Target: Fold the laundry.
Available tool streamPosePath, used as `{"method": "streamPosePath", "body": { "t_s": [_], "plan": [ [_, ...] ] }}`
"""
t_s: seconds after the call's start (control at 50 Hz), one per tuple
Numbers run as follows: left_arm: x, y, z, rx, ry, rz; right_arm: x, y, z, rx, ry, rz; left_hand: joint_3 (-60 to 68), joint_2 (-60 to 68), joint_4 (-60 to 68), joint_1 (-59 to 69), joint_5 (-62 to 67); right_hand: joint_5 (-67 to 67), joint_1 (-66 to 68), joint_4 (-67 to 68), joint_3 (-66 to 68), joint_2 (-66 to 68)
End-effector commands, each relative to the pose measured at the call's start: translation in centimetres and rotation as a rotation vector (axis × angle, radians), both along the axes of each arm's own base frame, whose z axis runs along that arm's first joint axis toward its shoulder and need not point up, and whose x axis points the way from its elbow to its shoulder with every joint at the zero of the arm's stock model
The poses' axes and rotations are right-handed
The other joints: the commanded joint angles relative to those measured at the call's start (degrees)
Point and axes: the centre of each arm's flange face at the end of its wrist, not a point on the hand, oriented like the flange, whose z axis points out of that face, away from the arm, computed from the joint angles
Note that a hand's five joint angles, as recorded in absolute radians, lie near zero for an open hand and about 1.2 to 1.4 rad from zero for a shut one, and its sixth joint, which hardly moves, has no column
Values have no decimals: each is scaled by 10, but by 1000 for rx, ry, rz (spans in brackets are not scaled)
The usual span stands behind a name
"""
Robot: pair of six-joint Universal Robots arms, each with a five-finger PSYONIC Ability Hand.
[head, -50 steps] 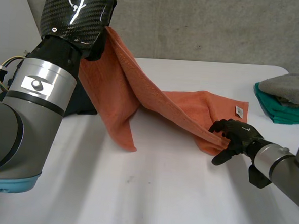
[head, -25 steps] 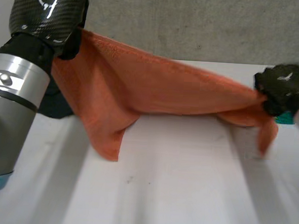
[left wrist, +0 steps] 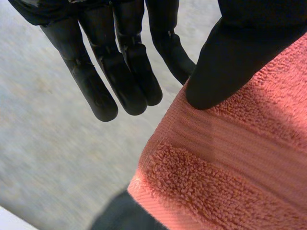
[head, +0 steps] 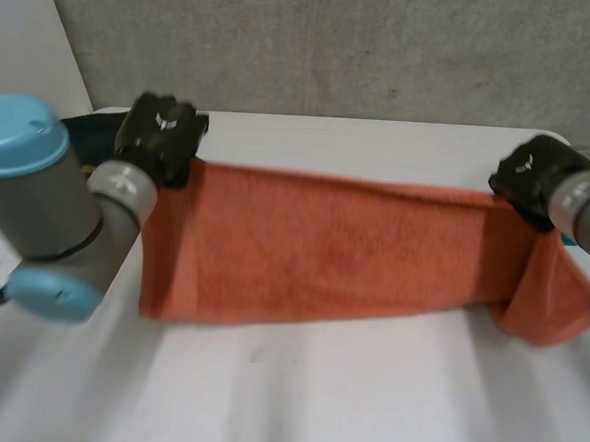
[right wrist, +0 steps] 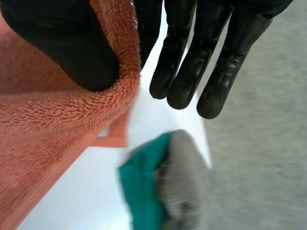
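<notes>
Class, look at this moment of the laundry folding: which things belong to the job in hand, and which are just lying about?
In the job:
orange towel, stretched between the hands
left hand, pinching a top corner
right hand, pinching the top edge near the other end

Lying about:
green cloth
grey cloth beside it
dark cloth behind the left hand

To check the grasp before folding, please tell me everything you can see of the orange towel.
The orange terry towel is looped-pile cloth with a flat woven band near one end. It hangs spread wide over the white table. The black left hand pinches an upper corner, the black right hand the top edge near the other end, whose tail droops lower.
</notes>
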Motion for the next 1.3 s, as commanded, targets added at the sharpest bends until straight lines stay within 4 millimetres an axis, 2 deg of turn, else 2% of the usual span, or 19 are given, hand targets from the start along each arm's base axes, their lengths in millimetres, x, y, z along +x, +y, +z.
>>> {"method": "streamPosePath", "body": {
  "t_s": [0.02,0.04,0.06,0.12,0.18,0.26,0.32,0.34,0.36,0.52,0.66,0.7,0.72,0.74,0.78,0.92,1.02,1.12,1.3],
  "plan": [
    [-22,-58,122,-593,165,50,21,-71,83,-667,-151,-12,115,113,111,140,142,134,240,118,122,125],
    [-22,-57,134,-640,191,52,23,-75,106,-823,-189,-1,115,113,111,140,142,134,240,118,122,125],
    [-22,-56,149,-709,234,57,24,-75,115,-882,-204,4,115,113,111,140,142,134,240,118,122,125],
    [-22,-52,160,-767,277,66,26,-68,135,-1002,-230,39,115,113,111,140,142,134,240,118,122,125],
    [-21,-45,157,-748,282,76,29,-62,130,-971,-223,67,115,113,111,140,142,134,240,118,122,125],
    [-11,-31,137,-669,257,74,33,-50,109,-863,-212,85,115,113,111,140,142,134,240,118,122,125],
    [-5,-18,108,-578,218,64,33,-39,79,-727,-183,94,115,113,111,140,142,134,240,118,122,125],
    [-3,-16,100,-554,207,64,31,-34,59,-644,-167,92,115,113,111,140,142,134,240,118,122,125],
    [-1,-9,83,-502,185,58,30,-33,50,-608,-158,91,115,113,111,140,142,134,240,118,122,125],
    [10,22,-10,-241,57,41,23,7,-44,-255,-92,104,115,113,111,140,142,134,240,118,122,125],
    [15,36,-52,-119,0,35,20,25,-105,-34,-151,78,115,113,111,140,142,134,240,118,122,125],
    [15,38,-59,-98,-9,31,19,26,-111,5,-200,59,115,113,111,140,142,-43,63,-59,-55,-52],
    [16,39,-60,-97,-10,33,18,27,-112,19,-228,47,115,113,111,140,142,-167,-61,-183,-179,-176],
    [17,39,-59,-96,-9,36,15,26,-114,47,-289,17,115,113,111,140,142,-396,-290,-413,-408,-406],
    [19,39,-56,-102,-6,42,12,27,-115,75,-351,-13,115,113,111,140,142,-489,-383,-506,-501,-499],
    [28,40,-37,-138,18,65,-15,17,-79,99,-675,-130,115,113,111,140,142,-516,-410,-533,-528,-526],
    [31,45,-31,-139,49,62,-37,14,-73,220,-824,-199,115,113,111,140,142,-515,-409,-531,-527,-524],
    [32,48,-29,-129,78,52,-61,12,-71,363,-847,-248,115,113,111,140,142,-506,-400,-523,-518,-516],
    [33,50,-31,-107,74,50,-72,3,-64,316,-666,-190,115,113,111,140,142,-490,-383,-506,-502,-499]
  ]
}}
